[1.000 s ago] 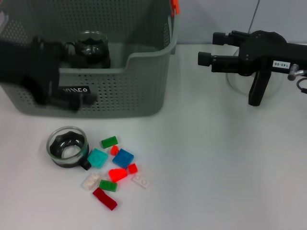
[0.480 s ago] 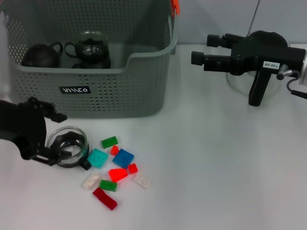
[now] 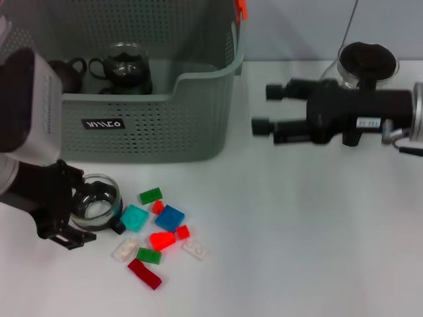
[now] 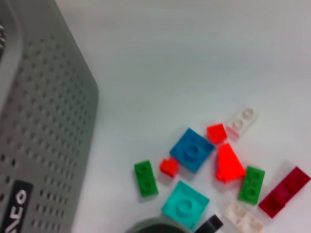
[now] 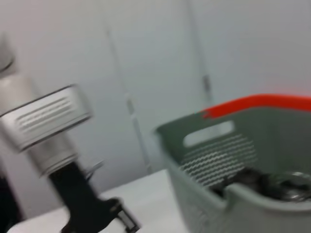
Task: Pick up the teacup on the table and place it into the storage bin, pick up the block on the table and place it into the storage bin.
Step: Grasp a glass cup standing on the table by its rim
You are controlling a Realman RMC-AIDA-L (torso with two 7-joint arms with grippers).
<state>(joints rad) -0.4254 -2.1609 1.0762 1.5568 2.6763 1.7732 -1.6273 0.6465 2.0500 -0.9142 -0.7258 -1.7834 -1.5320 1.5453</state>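
Two cups already sit in the bin (image 3: 198, 125), a dark one (image 3: 66, 72) and a glass one (image 3: 125, 63), side by side at the back. One more glass teacup (image 3: 97, 203) stands on the table (image 3: 297, 231) in front of the bin, and the left gripper (image 3: 69, 208) is right on it, fingers spread either side of the rim, not yet closed. Ten blocks lie scattered just beside that teacup: two green (image 3: 150, 195), three small red, one dark red (image 3: 144, 273), one blue (image 3: 170, 217), one teal (image 3: 134, 218), two white (image 3: 125, 250). The teal one touches the cup's black handle. Over on the far side, the right gripper (image 3: 268, 109) hangs above the table next to the bin's corner, fingers apart and empty. Behind it stands a glass coffee pot.
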